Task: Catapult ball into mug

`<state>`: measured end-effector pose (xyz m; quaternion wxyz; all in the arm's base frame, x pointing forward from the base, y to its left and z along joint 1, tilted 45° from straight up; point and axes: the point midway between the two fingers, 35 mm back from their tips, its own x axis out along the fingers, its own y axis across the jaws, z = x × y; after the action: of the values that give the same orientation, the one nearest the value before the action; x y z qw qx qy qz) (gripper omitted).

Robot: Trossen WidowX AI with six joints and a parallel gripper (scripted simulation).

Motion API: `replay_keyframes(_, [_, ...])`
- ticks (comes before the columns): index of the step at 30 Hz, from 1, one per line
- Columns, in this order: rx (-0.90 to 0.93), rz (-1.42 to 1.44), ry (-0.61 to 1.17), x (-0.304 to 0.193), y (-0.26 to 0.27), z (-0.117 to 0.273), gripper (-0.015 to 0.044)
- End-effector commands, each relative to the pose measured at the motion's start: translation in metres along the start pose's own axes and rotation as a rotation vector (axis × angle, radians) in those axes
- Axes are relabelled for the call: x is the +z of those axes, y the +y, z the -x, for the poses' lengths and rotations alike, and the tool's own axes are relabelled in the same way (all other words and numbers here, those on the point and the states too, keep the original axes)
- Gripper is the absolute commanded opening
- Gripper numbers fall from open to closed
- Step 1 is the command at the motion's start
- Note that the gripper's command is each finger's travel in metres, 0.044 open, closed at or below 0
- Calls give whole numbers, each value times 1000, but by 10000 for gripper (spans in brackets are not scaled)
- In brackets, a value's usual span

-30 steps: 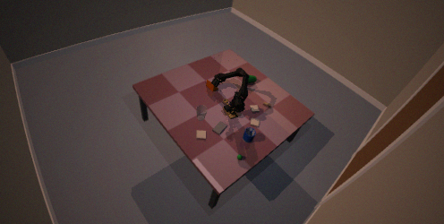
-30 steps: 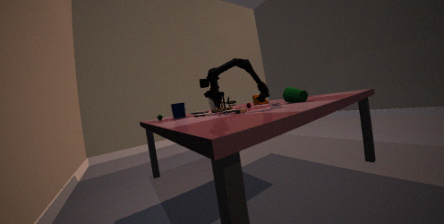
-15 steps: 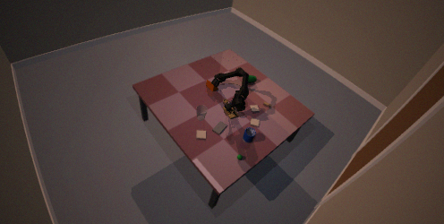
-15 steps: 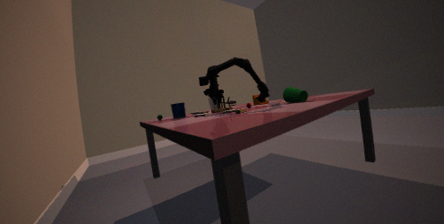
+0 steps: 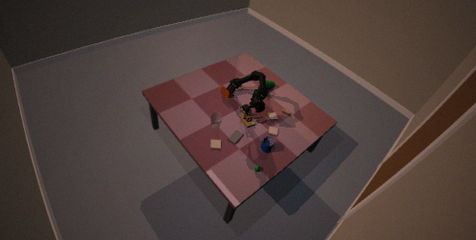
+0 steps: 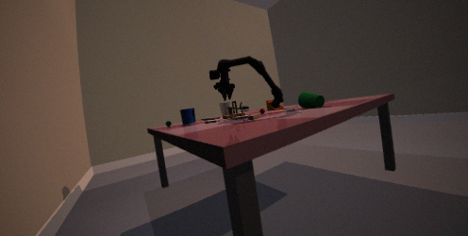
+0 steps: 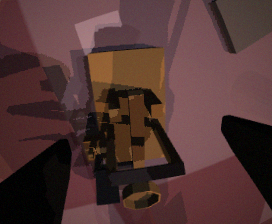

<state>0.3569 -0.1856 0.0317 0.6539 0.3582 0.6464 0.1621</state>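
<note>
The yellow-brown catapult (image 5: 248, 122) (image 7: 127, 67) stands on the table, its round cup (image 7: 142, 196) towards the bottom of the wrist view; I see no ball in that cup. My gripper (image 6: 227, 99) (image 7: 148, 135) is wide open and empty above the catapult, with a finger to either side. The blue mug (image 5: 267, 145) (image 6: 188, 116) stands upright near the table's edge. A small green ball (image 5: 257, 168) (image 6: 168, 124) lies beyond the mug, nearer the table's corner. A small red ball (image 6: 262, 110) lies behind the catapult in the exterior view. Which ball is meant, I cannot tell.
A grey block (image 5: 235, 137) (image 7: 252, 22) and a cream tile (image 5: 216, 144) lie near the catapult. Another cream tile (image 5: 273, 131) lies between catapult and mug. A pale cup (image 5: 216, 120), an orange object (image 5: 226, 91) and a green cylinder (image 6: 310, 100) stand or lie farther off.
</note>
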Motion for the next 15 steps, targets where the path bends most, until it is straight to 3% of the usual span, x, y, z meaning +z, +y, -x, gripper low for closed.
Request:
replay_keyframes(1, [10, -29, 11, -3, -1, 5, 440])
replay_keyframes(7, [16, -26, 29, -2, 0, -38, 440])
replay_keyframes(15, [16, -26, 30, -2, 0, -44, 440])
